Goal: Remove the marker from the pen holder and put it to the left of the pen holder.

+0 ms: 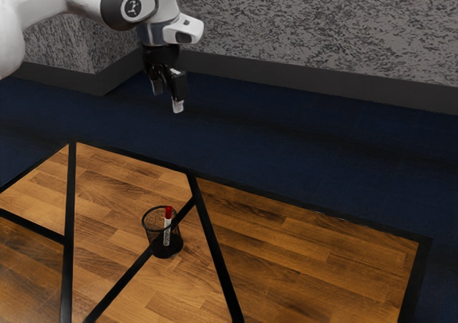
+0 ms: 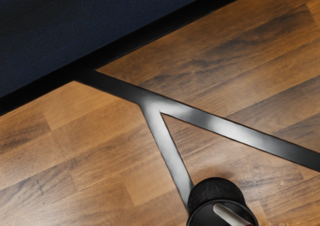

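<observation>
Black-edged wood (image 1: 308, 266) surrounds the pen holder (image 1: 153, 233), marker (image 1: 167, 231) inside, parted fingers (image 1: 178, 106) well clear.

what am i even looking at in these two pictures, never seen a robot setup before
The white machine is a robot arm, ending in a black pincer. The exterior picture is taken from the arm's side; the wrist picture comes from a camera on the arm itself, aimed at the table. A dark mesh pen holder stands on the wood, with a red-ended marker inside. The pincer is up in the air, its two fingers apart, holding nothing.
</observation>
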You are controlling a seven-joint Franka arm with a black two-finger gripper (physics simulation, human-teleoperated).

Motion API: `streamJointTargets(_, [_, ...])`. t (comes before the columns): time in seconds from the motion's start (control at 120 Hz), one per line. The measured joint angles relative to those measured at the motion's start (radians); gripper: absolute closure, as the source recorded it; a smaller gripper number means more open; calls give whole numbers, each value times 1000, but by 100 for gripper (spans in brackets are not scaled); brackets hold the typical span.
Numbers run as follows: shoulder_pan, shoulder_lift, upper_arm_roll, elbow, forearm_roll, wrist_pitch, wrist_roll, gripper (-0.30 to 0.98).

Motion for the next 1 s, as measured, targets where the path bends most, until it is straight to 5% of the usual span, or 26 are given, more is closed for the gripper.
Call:
streamJointTargets(0.108, [-24,38,3,0,11,1,29,0])
streamJointTargets(0.267, [-111,125,16,-27,113,-1,63,0])
streamJointTargets(0.358, [-281,160,196,-30,135,-40,79,0])
streamJointTargets(0.467, [-357,197,262,-32,139,-126,94,0])
streamJointTargets(1.0, [-363,310,286,-109,104,-234,100,2])
